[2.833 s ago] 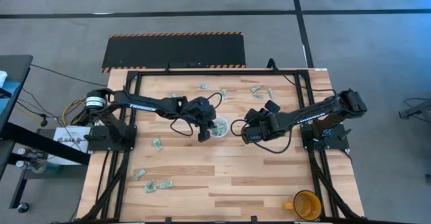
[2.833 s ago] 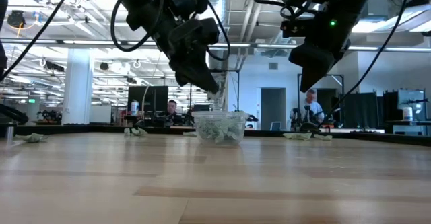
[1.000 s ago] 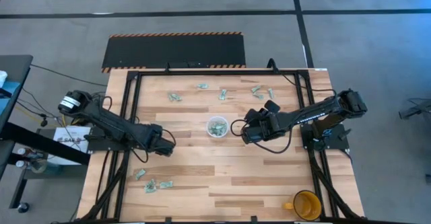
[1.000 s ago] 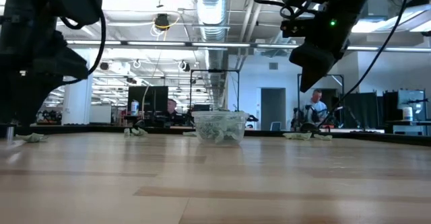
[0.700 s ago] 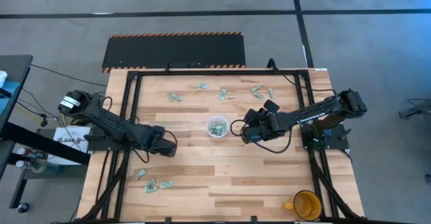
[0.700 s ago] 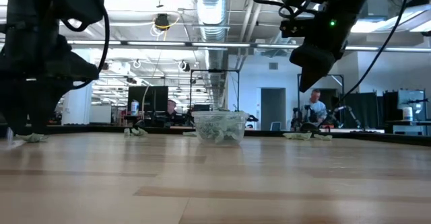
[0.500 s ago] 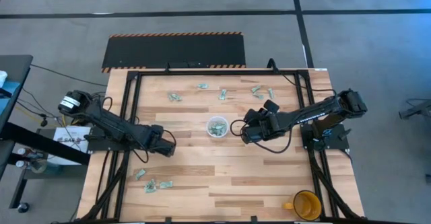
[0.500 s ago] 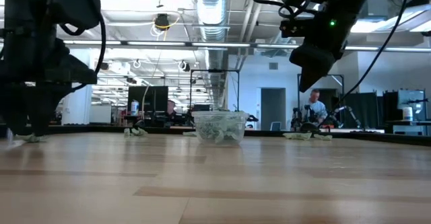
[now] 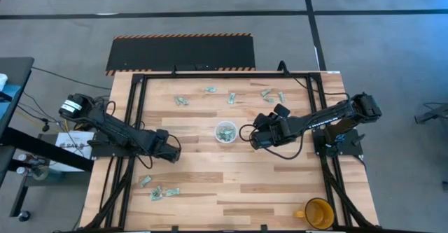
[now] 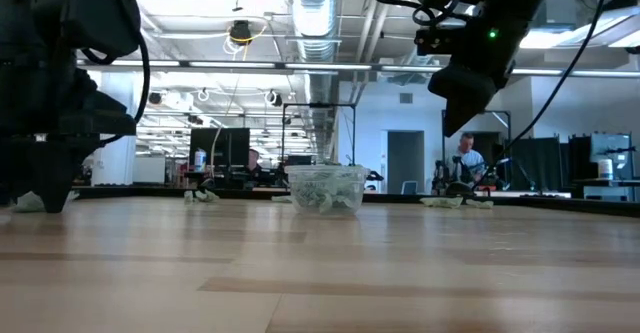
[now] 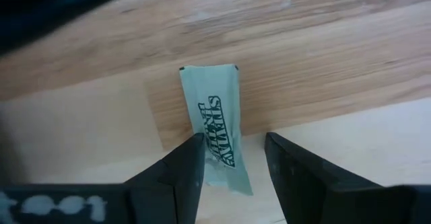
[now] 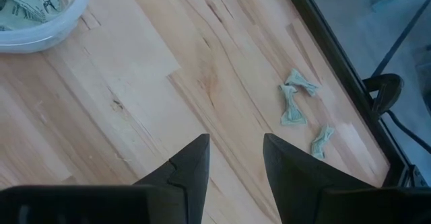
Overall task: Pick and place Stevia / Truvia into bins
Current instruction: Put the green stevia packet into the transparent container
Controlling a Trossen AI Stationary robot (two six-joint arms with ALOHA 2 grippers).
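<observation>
A pale green Stevia sachet (image 11: 214, 126) lies flat on the wood near the table's left side. My left gripper (image 11: 234, 143) stands open and low over it, one finger on either side of its near end; it shows at the table's left (image 9: 166, 151) and down at the tabletop (image 10: 48, 195). The clear bin (image 9: 225, 131), with sachets inside, stands mid-table (image 10: 325, 187). My right gripper (image 9: 253, 136) hangs open just right of the bin (image 12: 30, 15), above the table, with nothing between its fingers (image 12: 236, 140).
Loose sachets lie along the far edge (image 9: 210, 89) (image 9: 266, 93) and at the near left (image 9: 164, 192), with more near the right rail (image 12: 294, 106). A yellow mug (image 9: 318, 213) stands at the near right corner. Black frame rails (image 9: 133, 107) border the table.
My left gripper has gone down to the tabletop at the table's left, its open fingers now astride the sachet. The sachet has not moved.
</observation>
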